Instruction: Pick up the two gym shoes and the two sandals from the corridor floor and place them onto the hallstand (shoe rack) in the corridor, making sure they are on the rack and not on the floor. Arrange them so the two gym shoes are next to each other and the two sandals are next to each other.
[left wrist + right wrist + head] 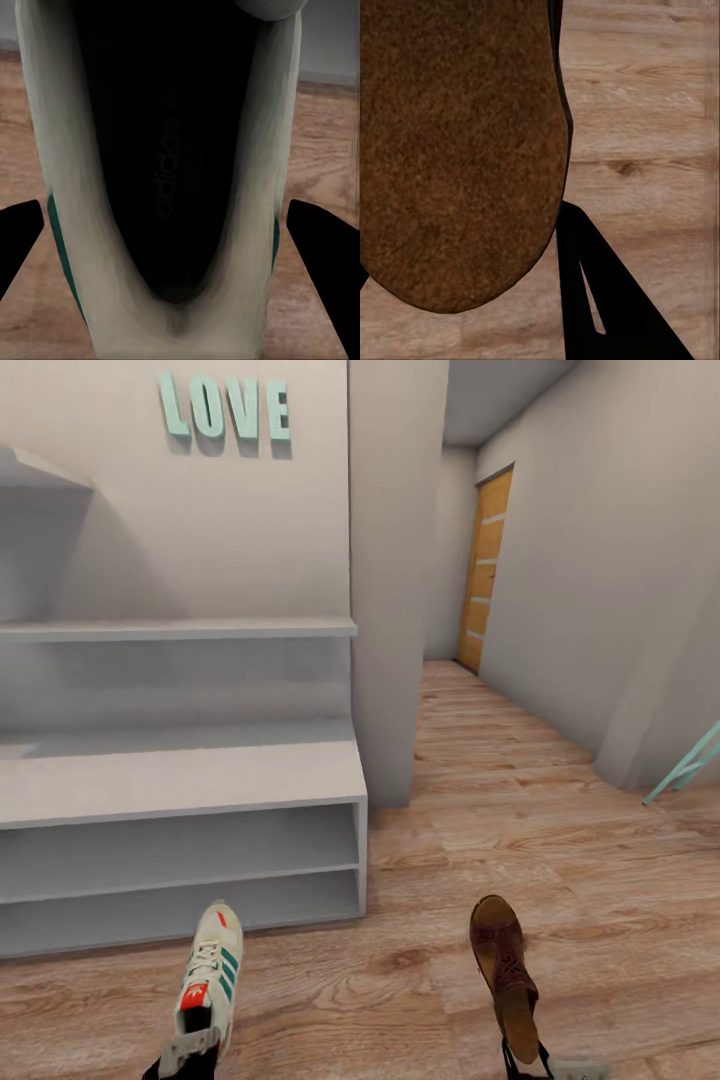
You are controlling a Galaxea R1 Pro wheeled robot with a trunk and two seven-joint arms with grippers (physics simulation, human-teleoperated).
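Corridor floor [600,920], hallstand [180,780] ahead: left end effector [180,225] clamped on gym shoe [208,980], right end effector [527,1060] on sandal [505,970]; lift both level before shelving.

A wooden door [483,570] with pale horizontal bands stands at the corridor's far end, well ahead of the jaws. A plain grey wall pillar [385,580] rises ahead between them. Slanted mint-green bars [688,762] lean by the wall, ahead and right of the right jaws
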